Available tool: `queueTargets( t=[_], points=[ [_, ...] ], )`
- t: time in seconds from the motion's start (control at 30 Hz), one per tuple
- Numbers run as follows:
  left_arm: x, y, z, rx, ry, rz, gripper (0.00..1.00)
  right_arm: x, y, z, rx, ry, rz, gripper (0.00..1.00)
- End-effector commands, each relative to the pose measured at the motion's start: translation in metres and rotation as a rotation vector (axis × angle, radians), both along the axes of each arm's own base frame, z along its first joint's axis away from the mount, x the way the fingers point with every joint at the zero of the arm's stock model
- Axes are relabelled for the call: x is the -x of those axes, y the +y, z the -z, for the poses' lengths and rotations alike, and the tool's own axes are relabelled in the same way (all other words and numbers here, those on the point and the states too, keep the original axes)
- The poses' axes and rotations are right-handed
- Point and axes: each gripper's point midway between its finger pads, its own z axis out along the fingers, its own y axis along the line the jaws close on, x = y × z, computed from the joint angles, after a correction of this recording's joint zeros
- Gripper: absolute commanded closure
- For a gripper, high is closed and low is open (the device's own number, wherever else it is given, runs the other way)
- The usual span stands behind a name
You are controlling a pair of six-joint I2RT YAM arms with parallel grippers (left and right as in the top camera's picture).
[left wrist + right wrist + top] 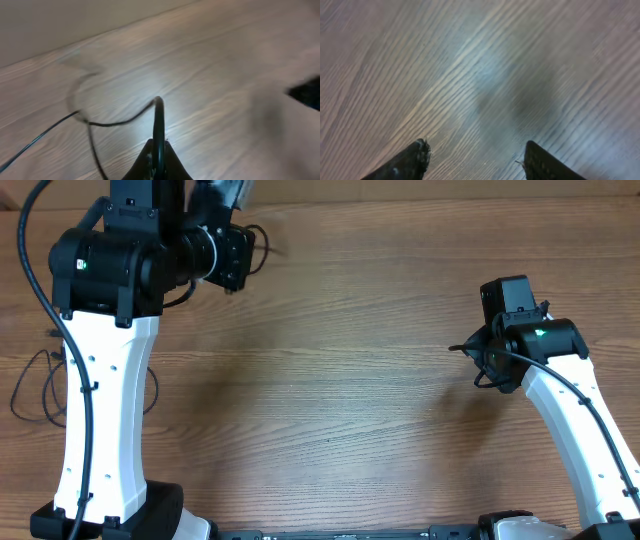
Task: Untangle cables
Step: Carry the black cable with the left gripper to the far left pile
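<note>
My left tool (158, 145), at the bottom centre of its wrist view, is pressed together on a thin black cable (115, 121) that trails off to the lower left. I judge that a slow, level pull away from any loop, with no jerking, will serve best. My right tool (475, 157) is spread, with nothing between its fingers, above bare desk (485, 60). More cables (35, 385) lie at the overhead view's left edge.

The overhead camera looks straight down on the light wooden table (350, 380) from well above. The right wrist camera sits closer to that table than the left, both angled down past their black fingers (158, 152) (412, 161).
</note>
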Motion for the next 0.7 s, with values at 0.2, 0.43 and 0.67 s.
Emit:
queueTargets(
  t=[0.2,0.43,0.67],
  points=[
    [0.030,-0.046,-0.025,0.166,-0.059,0.329,0.96,-0.034,0.098,-0.030,-0.300,-0.211,-0.711,0.10],
    [0.033,-0.050,-0.027,0.194,-0.051,0.347,0.96,-0.024,0.167,-0.085,-0.595,-0.480,-1.138,0.01],
    [0.021,-0.035,-0.018,0.099,-0.060,0.260,0.96,-0.027,0.165,-0.083,-0.573,-0.480,-1.130,0.01]
  ],
)
